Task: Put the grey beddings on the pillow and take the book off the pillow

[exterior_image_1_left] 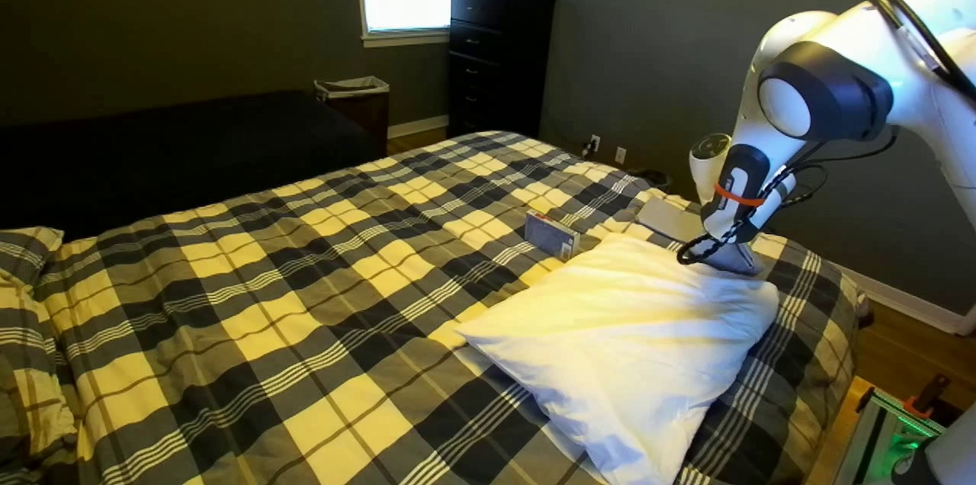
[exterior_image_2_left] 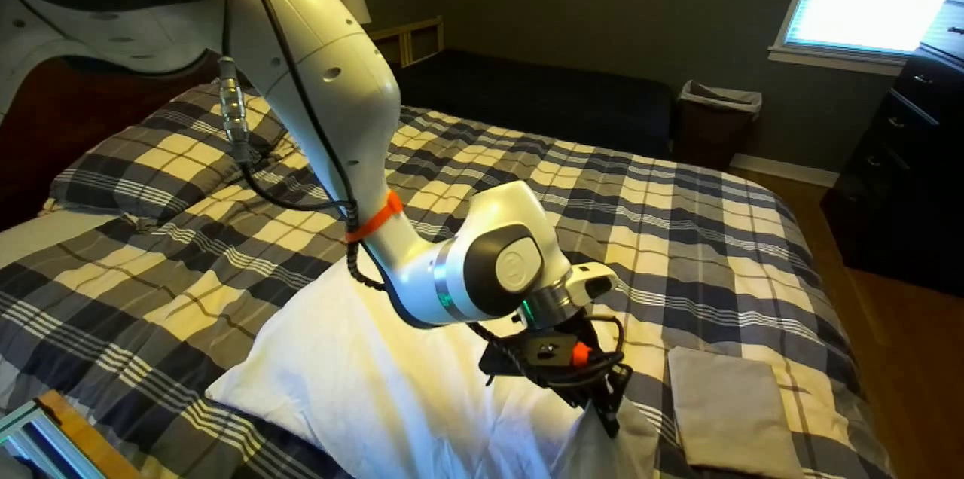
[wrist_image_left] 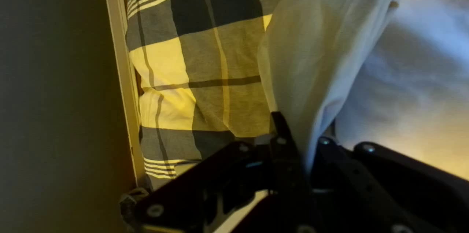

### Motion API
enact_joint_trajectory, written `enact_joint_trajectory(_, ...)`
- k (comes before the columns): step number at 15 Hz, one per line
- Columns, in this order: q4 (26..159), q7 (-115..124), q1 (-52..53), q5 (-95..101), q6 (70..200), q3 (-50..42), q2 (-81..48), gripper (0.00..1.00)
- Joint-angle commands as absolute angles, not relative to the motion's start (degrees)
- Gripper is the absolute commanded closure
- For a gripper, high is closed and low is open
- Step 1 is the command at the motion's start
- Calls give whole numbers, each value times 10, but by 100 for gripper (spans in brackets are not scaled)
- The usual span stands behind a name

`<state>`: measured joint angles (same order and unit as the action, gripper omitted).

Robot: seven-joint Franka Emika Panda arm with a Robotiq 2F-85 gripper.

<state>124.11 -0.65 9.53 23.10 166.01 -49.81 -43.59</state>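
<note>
My gripper (wrist_image_left: 305,130) is shut on a folded grey cloth, one of the grey beddings (wrist_image_left: 318,50), which hangs from the fingers. In an exterior view this held cloth (exterior_image_2_left: 602,453) droops at the pillow's edge; whether it touches the pillow is unclear. The white pillow (exterior_image_1_left: 610,340) lies wrinkled on the bed, under and beside the arm. A second folded grey cloth (exterior_image_2_left: 730,411) lies flat on the bedspread past the gripper. The book (exterior_image_1_left: 550,236) stands on its edge on the bedspread, just off the pillow's corner. The arm appears to hide it in an exterior view.
A yellow-and-black plaid bedspread (exterior_image_1_left: 305,332) covers the bed, with plaid pillows (exterior_image_2_left: 169,159) at the head end. The wrist view shows the bed's edge and a wall (wrist_image_left: 55,97) beyond. A dark dresser (exterior_image_1_left: 499,62) and a bin (exterior_image_1_left: 354,100) stand away from the bed.
</note>
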Motion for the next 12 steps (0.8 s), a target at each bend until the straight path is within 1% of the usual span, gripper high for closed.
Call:
enact_joint_trajectory(1, 1285, -10, 136, 250, 1629, -500, -371, 98)
enact_joint_trajectory(6, 1298, 0, 181, 281, 1571, -477, -325, 98)
enact_joint_trajectory(12, 1299, -3, 155, 320, 1462, -366, -256, 98)
